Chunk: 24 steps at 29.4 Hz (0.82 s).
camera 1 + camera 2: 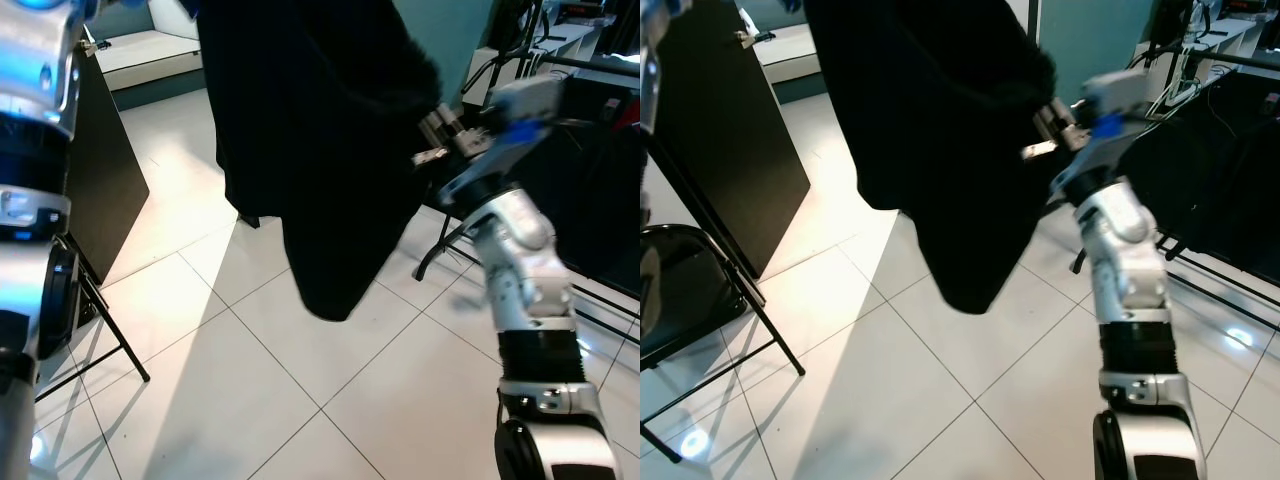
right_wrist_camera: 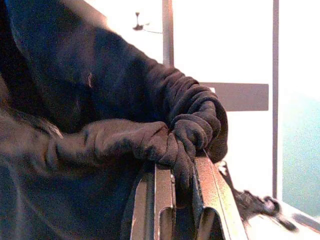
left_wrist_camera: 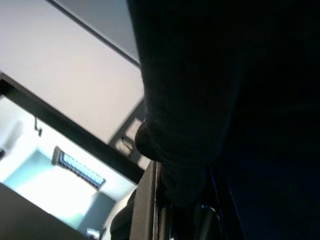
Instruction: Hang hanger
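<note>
We hold the bulky black fabric garment [image 1: 320, 150] aloft; our right hand [image 2: 175, 200] has its 2 fingers closed on a bunched fold; our left hand's opening we cannot tell; the cloth could slip free, since we pinch fabric only.

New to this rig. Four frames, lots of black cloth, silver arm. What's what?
It's a humanoid robot with two silver arms. The two wide pictures come from its head cameras, looking down at a white tiled floor. A large black garment hangs in front of it. The right gripper is clamped on the garment's edge; the right wrist camera shows bunched cloth pinched between the fingers. The left wrist camera, looking upward, shows the left gripper also pinching the cloth. A black folding chair stands at the robot's left.
</note>
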Motion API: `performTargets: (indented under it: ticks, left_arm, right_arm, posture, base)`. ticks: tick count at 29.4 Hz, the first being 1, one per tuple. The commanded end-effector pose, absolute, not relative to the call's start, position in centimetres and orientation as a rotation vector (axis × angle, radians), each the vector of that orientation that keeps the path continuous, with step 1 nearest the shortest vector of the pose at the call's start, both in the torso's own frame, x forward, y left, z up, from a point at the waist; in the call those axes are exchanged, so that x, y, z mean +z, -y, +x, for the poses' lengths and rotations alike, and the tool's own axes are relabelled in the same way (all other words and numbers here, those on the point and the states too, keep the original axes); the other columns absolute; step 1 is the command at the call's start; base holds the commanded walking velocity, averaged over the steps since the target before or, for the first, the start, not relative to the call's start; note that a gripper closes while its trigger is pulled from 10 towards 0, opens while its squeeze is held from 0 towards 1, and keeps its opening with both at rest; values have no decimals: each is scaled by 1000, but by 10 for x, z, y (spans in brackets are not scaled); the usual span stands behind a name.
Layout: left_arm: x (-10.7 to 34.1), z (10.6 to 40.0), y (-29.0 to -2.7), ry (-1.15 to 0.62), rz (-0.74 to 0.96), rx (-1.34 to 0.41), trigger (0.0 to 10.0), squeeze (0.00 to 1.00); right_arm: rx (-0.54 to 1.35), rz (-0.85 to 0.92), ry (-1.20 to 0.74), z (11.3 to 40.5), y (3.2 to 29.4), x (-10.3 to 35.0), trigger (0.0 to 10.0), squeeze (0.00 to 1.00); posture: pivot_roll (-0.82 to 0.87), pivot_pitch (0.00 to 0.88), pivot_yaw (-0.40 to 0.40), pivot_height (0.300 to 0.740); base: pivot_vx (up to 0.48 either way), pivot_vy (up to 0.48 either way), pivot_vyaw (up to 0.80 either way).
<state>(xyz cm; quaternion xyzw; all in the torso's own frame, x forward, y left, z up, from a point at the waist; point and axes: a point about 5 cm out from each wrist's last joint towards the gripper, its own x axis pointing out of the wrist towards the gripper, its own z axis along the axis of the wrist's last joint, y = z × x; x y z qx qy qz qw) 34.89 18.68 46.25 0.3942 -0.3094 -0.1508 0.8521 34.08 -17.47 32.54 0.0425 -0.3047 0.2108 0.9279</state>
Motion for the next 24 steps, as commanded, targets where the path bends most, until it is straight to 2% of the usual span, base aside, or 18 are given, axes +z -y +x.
performTargets:
  ticks: [1,4,9,15,24]
  left_arm:
    - [460,346,-201,630,850,-306,0,0]
    - [440,347,-214,539,889,-351,0,0]
    - [423,347,-224,465,938,-356,0,0]
    - [407,346,-234,388,1038,-324,0,0]
    - [394,347,-235,337,1081,-332,0,0]
  right_arm:
    - [471,124,691,334,180,343,0,0]
    - [495,160,737,327,199,356,0,0]
    - [529,161,753,321,208,362,0,0]
    - [595,159,749,317,206,365,0,0]
    - [661,154,754,314,198,372,0,0]
  posture:
    - [63,0,73,735]
    - [60,0,70,735]
    - [59,0,62,735]
    - [62,0,54,735]
    - [62,0,53,735]
  base:
    - [0,0,0]
    - [0,0,0]
    - [0,0,0]
    - [0,0,0]
    - [0,0,0]
